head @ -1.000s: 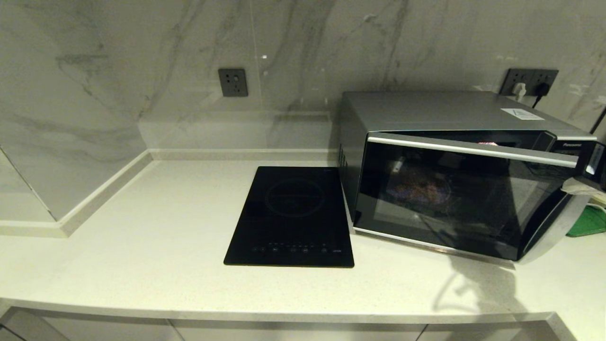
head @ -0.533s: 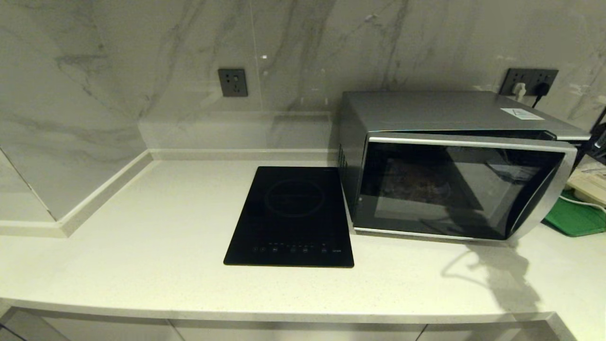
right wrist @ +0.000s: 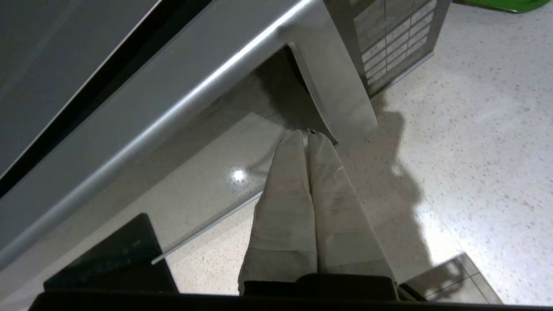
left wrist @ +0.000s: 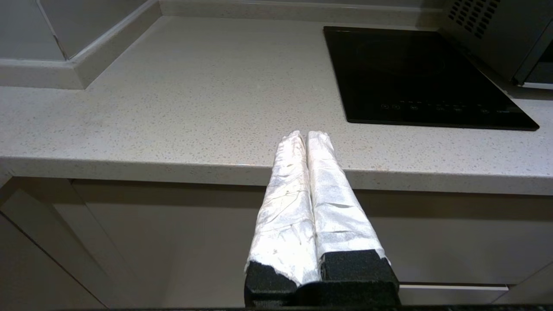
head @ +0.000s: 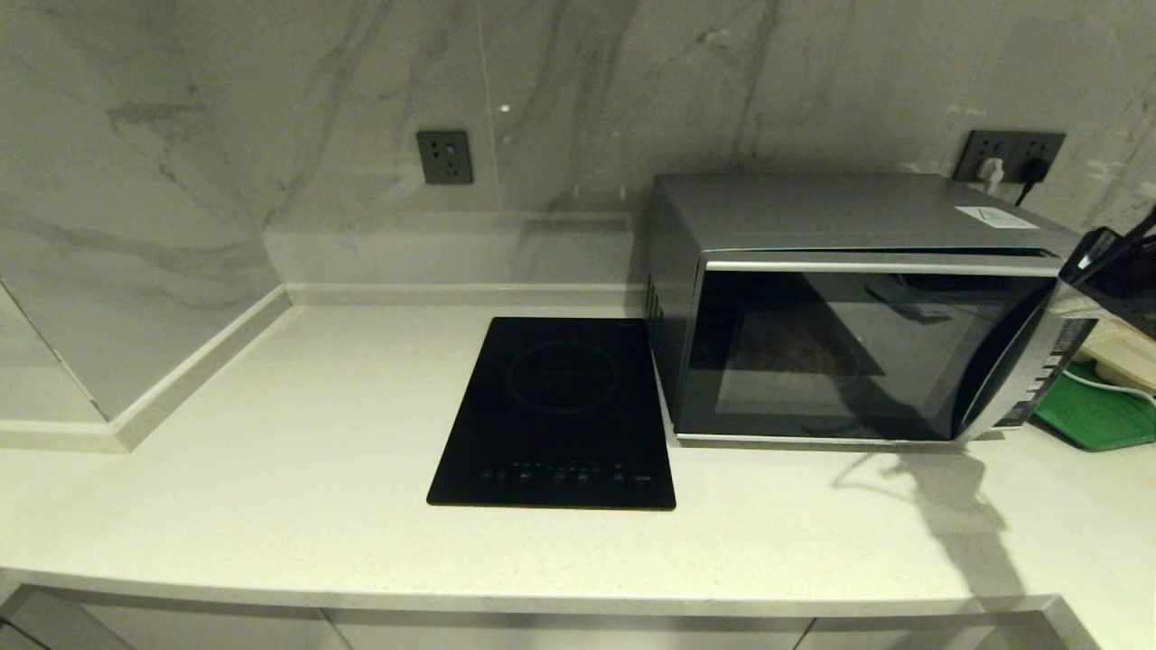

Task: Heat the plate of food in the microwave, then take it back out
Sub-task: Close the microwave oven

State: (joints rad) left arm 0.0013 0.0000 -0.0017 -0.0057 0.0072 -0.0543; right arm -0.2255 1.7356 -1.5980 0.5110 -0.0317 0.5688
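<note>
Head view: pale tabletop (head: 271, 506) carries one microwave (head: 858, 316), door nearly flush. One plate of food (head: 795, 348) sits inside, dim behind dark glass. One black hob (head: 555, 411) just beside microwave; one green tray (head: 1097, 420) at far right. Right gripper (right wrist: 307, 134), fingers pressed together, tips at curved door handle (right wrist: 332, 90). Left gripper (left wrist: 306, 136), fingers pressed together, parked before tabletop edge. Judged step: seating door. Push squarely near handle until latched; avoid sliding microwave or brushing button panel (right wrist: 393, 39).
</note>
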